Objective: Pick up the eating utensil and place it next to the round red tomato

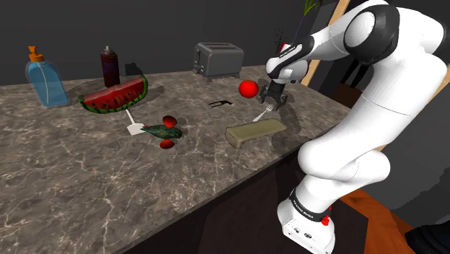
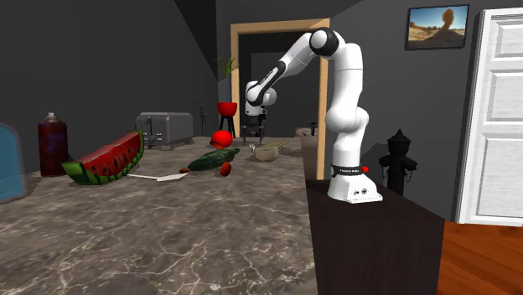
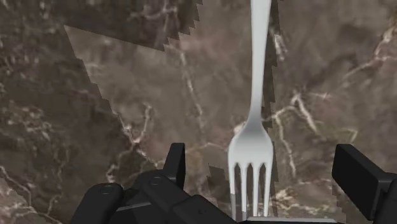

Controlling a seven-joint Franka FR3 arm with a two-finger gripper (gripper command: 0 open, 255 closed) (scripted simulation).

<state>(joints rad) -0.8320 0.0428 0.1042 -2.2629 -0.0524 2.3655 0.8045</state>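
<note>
The fork (image 3: 257, 95) is plain polished silver, with four tines and a slim handle that widens away from the head. It lies flat on the dark marble countertop (image 1: 108, 180). In the shoulder view it (image 1: 263, 112) sits near the far right corner of the counter, at about 5 o'clock from the round red tomato (image 1: 248, 88) and apart from it. A flat beige block (image 1: 254, 131) lies just past it toward 6 o'clock.

The white arm rises from its stand (image 1: 309, 224), bends high and reaches over to the counter. Its wrist turns down so that the black gripper (image 1: 276, 97) hangs directly over the fork's tine end. In the wrist view the gripper (image 3: 267, 167) has its jaws spread wide. The tines lie between the two fingers (image 3: 175, 162), and neither finger touches the metal.

Of the containers, a blue soap bottle (image 1: 45, 78) with an orange pump stands at the far left of the counter. A dark red bottle (image 1: 109, 66) stands behind the watermelon slice (image 1: 114, 95). What either bottle holds cannot be told. A grey toaster (image 1: 218, 59) stands between 10 and 11 o'clock from the tomato.
</note>
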